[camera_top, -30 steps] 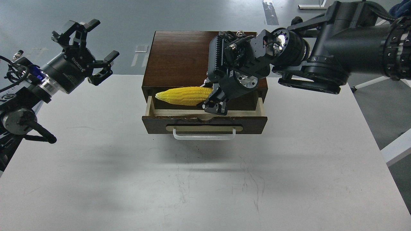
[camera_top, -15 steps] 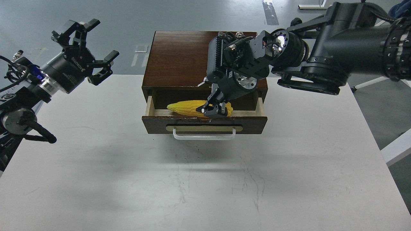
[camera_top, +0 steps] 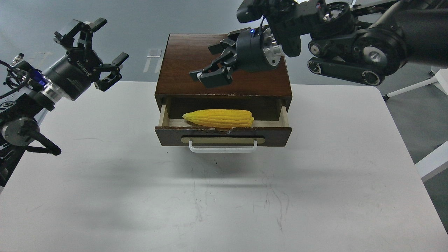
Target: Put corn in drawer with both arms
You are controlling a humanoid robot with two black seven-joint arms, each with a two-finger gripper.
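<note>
The yellow corn (camera_top: 218, 118) lies on its side inside the open drawer (camera_top: 223, 135) of the dark brown box (camera_top: 196, 59), tip pointing left. The drawer has a white bar handle (camera_top: 223, 148) and a chipped top edge. My right gripper (camera_top: 212, 63) is open and empty, raised above the box top, fingers pointing left. My left gripper (camera_top: 99, 52) is open and empty, held in the air left of the box, above the table's far left edge.
The box stands at the far middle of the white table (camera_top: 224, 196). Grey floor lies beyond the table. A white frame leg (camera_top: 432, 162) shows at the right edge.
My right gripper let go of the corn in the drawer, then rose and drew back above the box top. The corn now lies free in the drawer. The left arm barely moved.
</note>
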